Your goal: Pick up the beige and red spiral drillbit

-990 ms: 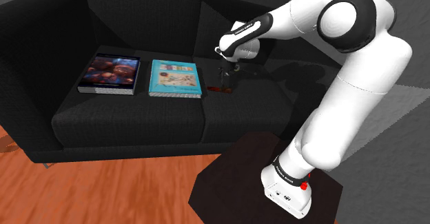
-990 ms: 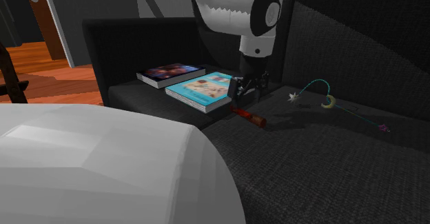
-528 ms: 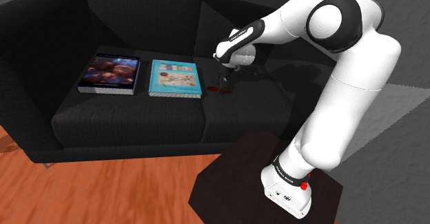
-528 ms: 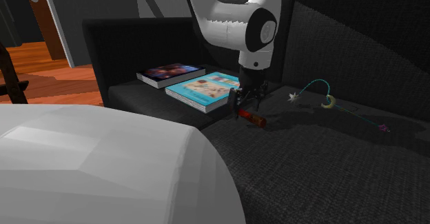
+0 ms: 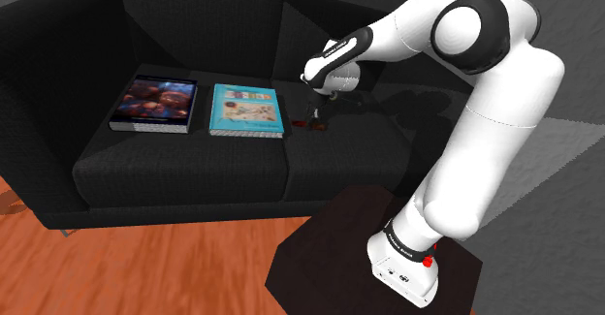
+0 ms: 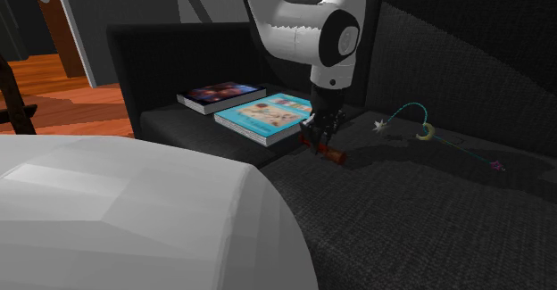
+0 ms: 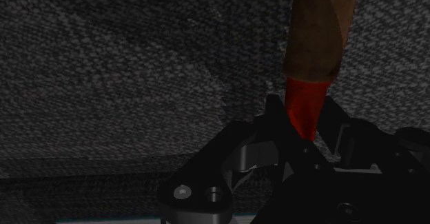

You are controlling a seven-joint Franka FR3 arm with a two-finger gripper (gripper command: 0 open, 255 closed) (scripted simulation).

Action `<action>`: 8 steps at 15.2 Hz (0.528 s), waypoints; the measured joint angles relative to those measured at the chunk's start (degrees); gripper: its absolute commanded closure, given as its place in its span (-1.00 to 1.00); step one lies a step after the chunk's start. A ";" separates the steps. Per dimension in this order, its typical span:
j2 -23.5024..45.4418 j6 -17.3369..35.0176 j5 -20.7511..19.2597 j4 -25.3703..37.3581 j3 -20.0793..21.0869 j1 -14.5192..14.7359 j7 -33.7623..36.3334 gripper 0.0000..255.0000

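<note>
The drillbit (image 6: 332, 154) is lying flat on the black sofa seat (image 6: 402, 208), just beside the near corner of the teal book (image 6: 268, 119). In the second exterior view its long axis is read as running from about 10 o'clock to 4 o'clock. The free reddish end sticks out at 4 o'clock and the other end is hidden behind the gripper (image 6: 320, 136). In the shoulder view only a red sliver (image 5: 302, 124) is seen, at about 8 o'clock from the gripper (image 5: 316, 117), with the axis close to 9–3.

In the wrist view the beige body (image 7: 318, 43) is farther out from the hand. The thin red shank is seen running back into the gripper's black mouth (image 7: 306, 140), so the bit is lined up with the hand's centre, not off to a side. The grip line is judged to cross the long axis on the narrow red part.

The gripper is set right down at seat level over the bit. Whether it is already clamped on the shank or merely straddling it cannot be told; the black parts and the shadow merge there.

The bit is not yet lifted. A firm close on the shank, then a straight rise, is judged to be what is needed. The shank is thin and round, so rolling or slipping is a risk.
</note>
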 measured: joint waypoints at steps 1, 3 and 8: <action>-0.04 0.03 -0.02 -0.06 0.00 0.01 -0.01 1.00; -0.27 -0.57 -0.34 -0.06 -0.06 0.09 0.21 1.00; -2.91 -3.68 -2.69 0.43 -0.73 0.49 1.95 1.00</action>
